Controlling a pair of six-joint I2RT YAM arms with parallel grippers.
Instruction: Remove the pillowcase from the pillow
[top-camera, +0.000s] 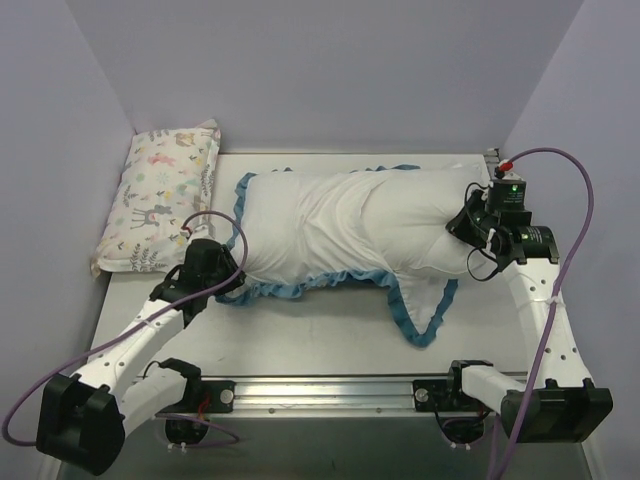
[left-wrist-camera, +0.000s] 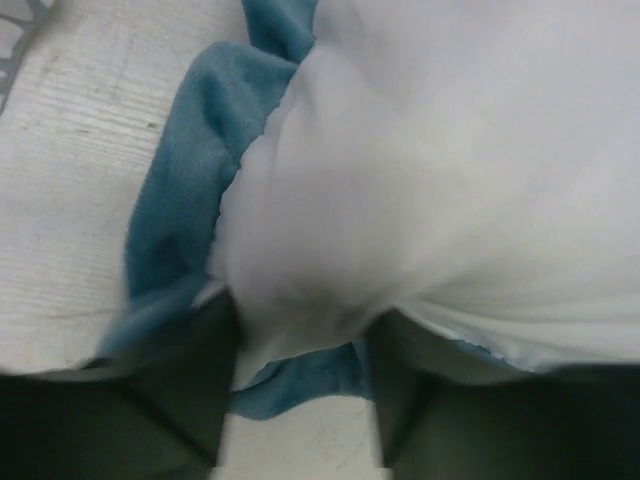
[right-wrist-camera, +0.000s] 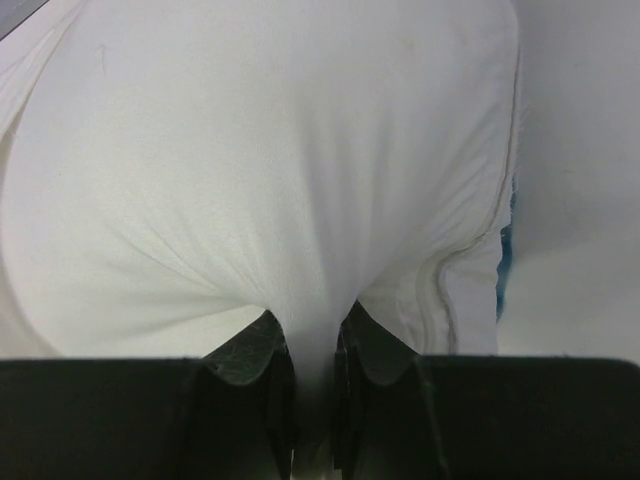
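Note:
The pillowcase (top-camera: 300, 230) lies across the table with its white inner face out and its blue ruffled trim (top-camera: 420, 315) along the left and near edges. The plain white pillow (top-camera: 440, 225) fills it, and its end shows at the right. My left gripper (top-camera: 232, 285) is at the near left corner. In the left wrist view it (left-wrist-camera: 300, 400) is closing on a thick bunch of white pillowcase cloth (left-wrist-camera: 330, 250) and blue trim (left-wrist-camera: 180, 200). My right gripper (top-camera: 462, 225) is at the right end. In the right wrist view it (right-wrist-camera: 312, 400) pinches the pillow (right-wrist-camera: 250, 180) beside its seam.
A small pastel animal-print pillow (top-camera: 165, 195) lies at the far left against the wall. The white table (top-camera: 320, 345) has a metal rail (top-camera: 330, 390) along its near edge. Walls close in the back and both sides.

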